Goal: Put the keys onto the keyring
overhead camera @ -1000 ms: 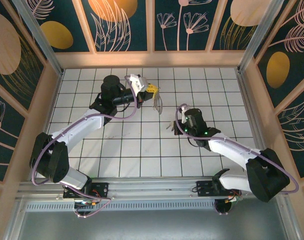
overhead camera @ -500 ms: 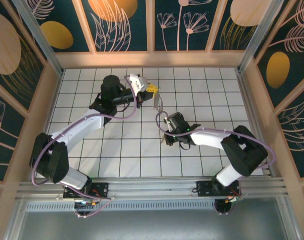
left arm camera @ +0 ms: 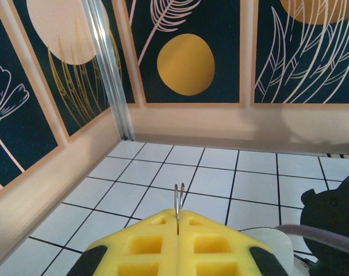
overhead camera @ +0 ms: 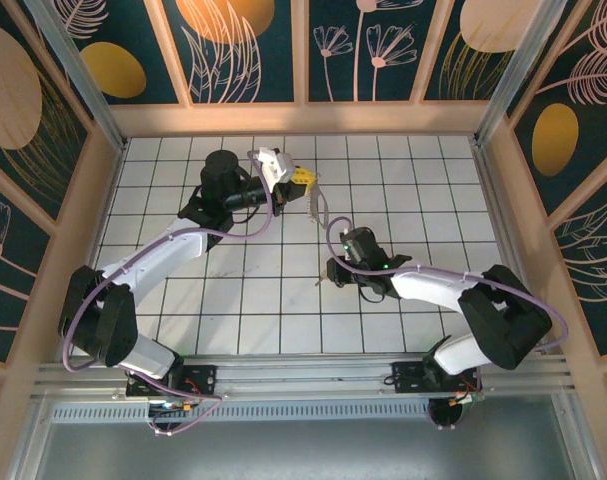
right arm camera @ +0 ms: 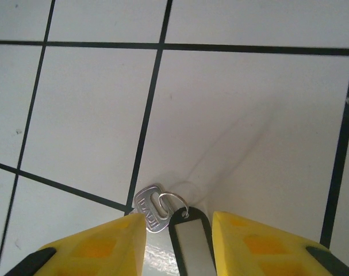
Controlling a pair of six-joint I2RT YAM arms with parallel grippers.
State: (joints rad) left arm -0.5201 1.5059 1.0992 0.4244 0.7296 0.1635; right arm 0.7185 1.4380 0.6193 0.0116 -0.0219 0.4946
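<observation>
Left arm (overhead camera: 173,245) raised, tool (left arm camera: 178,223) pinching keyring (left arm camera: 179,198); right arm (overhead camera: 423,285) bent low over bench (right arm camera: 249,115), tool (right arm camera: 178,233) spread about key (right arm camera: 149,208).

Colours on the floor
White tiles (right arm camera: 231,115) are being crossed by black lines; silver is being shown by the key (right arm camera: 149,208), yellow by the fingers (right arm camera: 99,247).

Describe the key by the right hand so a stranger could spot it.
On the white tiled table, find the right hand, low near the middle. Between its yellow fingers lies the key: the flat silvery piece with a slotted head, left of the black-rimmed tag it shares a small wire ring with.
</observation>
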